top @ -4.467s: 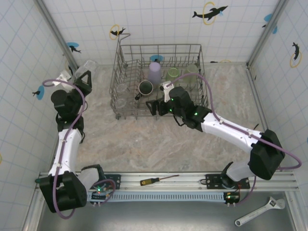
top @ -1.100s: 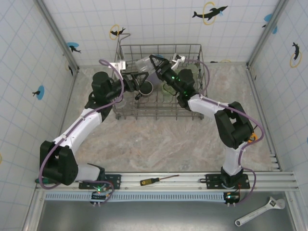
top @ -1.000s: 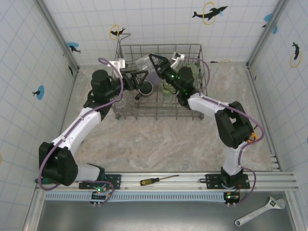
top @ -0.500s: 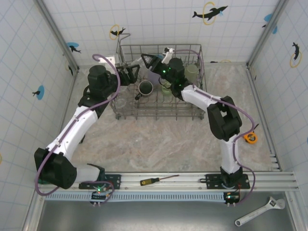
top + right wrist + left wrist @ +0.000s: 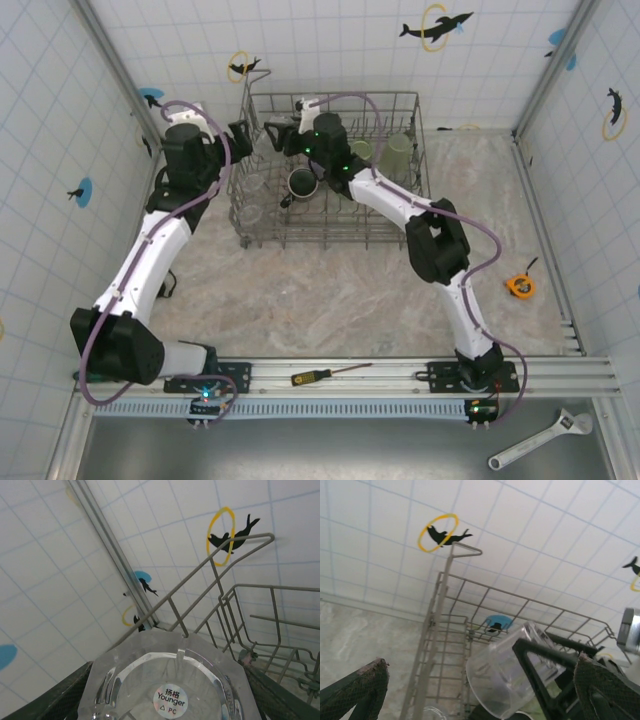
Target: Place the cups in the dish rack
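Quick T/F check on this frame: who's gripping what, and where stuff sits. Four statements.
1. The right jaws grip a clear glass. True.
2. The left jaws are shut on a cup. False: they stand wide open, gripping nothing.
3. The black mug sits inside the rack. True.
4. The screwdriver lies inside the rack. False: it lies on the metal rail between the arm bases.

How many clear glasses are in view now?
3. One clear glass is held in the right gripper above the dish rack's far-left part; two sit inside along its left end, one behind the other. More may hide behind the arm.
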### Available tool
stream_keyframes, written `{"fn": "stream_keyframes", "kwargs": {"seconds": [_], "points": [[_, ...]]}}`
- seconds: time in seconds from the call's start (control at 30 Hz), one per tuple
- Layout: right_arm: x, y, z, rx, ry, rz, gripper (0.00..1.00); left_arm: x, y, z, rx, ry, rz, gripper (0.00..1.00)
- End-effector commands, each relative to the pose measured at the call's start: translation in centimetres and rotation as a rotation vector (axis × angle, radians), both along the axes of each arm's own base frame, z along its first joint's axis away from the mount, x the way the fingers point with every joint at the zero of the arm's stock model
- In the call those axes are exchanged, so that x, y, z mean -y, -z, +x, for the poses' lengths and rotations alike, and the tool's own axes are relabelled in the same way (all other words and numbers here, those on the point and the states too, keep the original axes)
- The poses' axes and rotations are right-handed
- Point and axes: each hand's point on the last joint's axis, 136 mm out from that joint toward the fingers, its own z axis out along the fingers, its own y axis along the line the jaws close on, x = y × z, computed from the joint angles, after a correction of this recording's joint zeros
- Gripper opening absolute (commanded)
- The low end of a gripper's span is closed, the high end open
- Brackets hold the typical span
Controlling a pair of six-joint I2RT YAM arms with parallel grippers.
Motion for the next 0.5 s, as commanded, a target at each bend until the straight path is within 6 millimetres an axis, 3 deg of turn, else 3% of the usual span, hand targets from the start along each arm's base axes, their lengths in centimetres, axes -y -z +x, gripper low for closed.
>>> {"fn": "stream_keyframes", "kwargs": {"seconds": [0.0,0.47], "points": [[-0.6,-0.2,0.7,0.124,0.038,-0.08,0.53,-2.0,2.2,0.6,-0.057,-0.076,0.018,0.97],[-3.8,2.1,1.0,0.298,0.049,-0.175,0.52,-3.1,5.6,-0.5,-0.08,-0.109,0.09,0.97]]}}
